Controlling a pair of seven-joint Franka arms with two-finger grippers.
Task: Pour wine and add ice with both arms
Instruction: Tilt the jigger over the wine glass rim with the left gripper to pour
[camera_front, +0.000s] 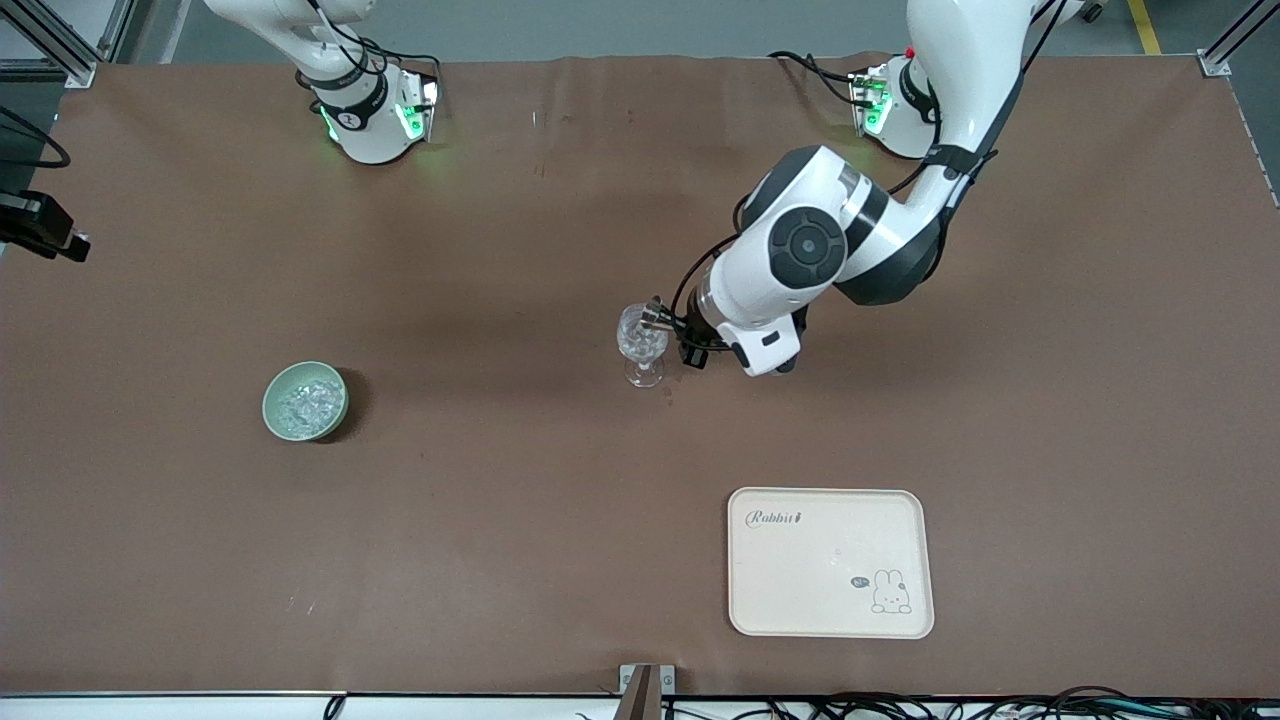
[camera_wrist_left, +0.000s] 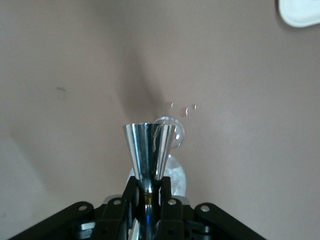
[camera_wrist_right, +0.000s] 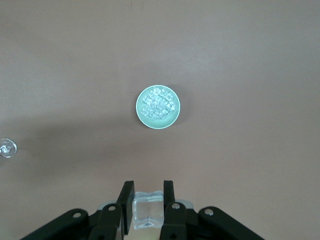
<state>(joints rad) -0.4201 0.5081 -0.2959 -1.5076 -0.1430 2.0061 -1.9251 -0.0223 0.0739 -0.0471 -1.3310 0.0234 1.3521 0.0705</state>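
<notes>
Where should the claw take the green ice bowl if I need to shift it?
Probably the rim of the bowl, from straight above, one finger inside, one outside: it stands upright and open, its wall is low and round, and the ice sits mid-bowl.

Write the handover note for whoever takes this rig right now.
Left pincer: shut on a metal cup, over the glass.
Right pincer: shut on one cube, high up, well to the side of the bowl.
Things: glass mid-table; bowl with the remaining ice toward the right arm's end; tray nearer the camera than the glass.
Done: cube picked up; cup brought to the glass.
Unclear: whether wine is in the glass.
Left: probably carry the cube to the glass and drop it in.
</notes>
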